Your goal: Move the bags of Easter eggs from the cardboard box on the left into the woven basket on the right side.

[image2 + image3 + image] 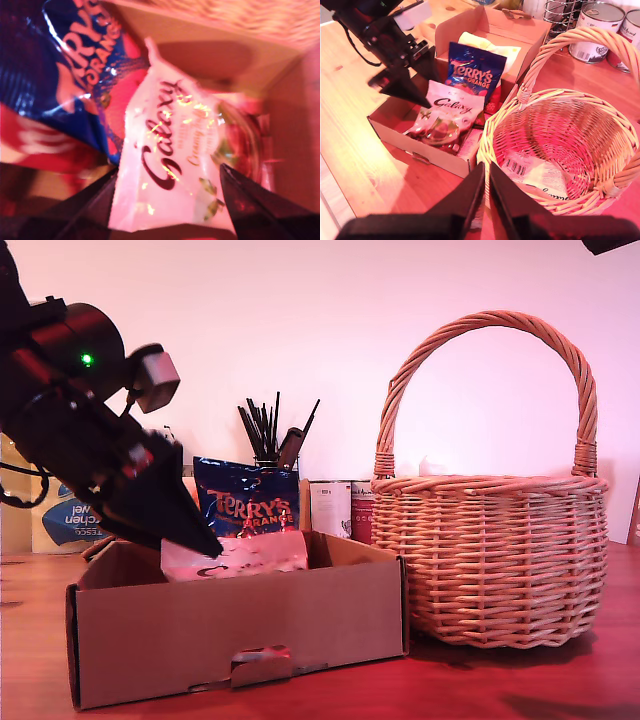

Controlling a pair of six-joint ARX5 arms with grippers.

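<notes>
The cardboard box (240, 625) (395, 130) stands at the exterior view's left, with the woven basket (490, 560) (560, 100) right beside it. My first gripper (205, 545) (169, 169) (417, 97) reaches down into the box and is shut on a white Galaxy bag (240, 555) (170, 160) (452, 107), whose top sticks up above the box wall. A dark blue Terry's Orange bag (245, 505) (75, 65) (475, 75) stands upright behind it, and a red pouch (487, 107) lies by it. A white bag (540, 175) lies in the basket. My second gripper (485, 195) hovers shut high above the basket's rim.
Behind the box is its own open lid, with a yellow pack (490, 47). Tins (592, 27) and a wire rack stand behind the basket. A pot of pens (275, 430) and small cartons (330, 505) line the back wall. Bare wooden tabletop (350, 100) lies around the box.
</notes>
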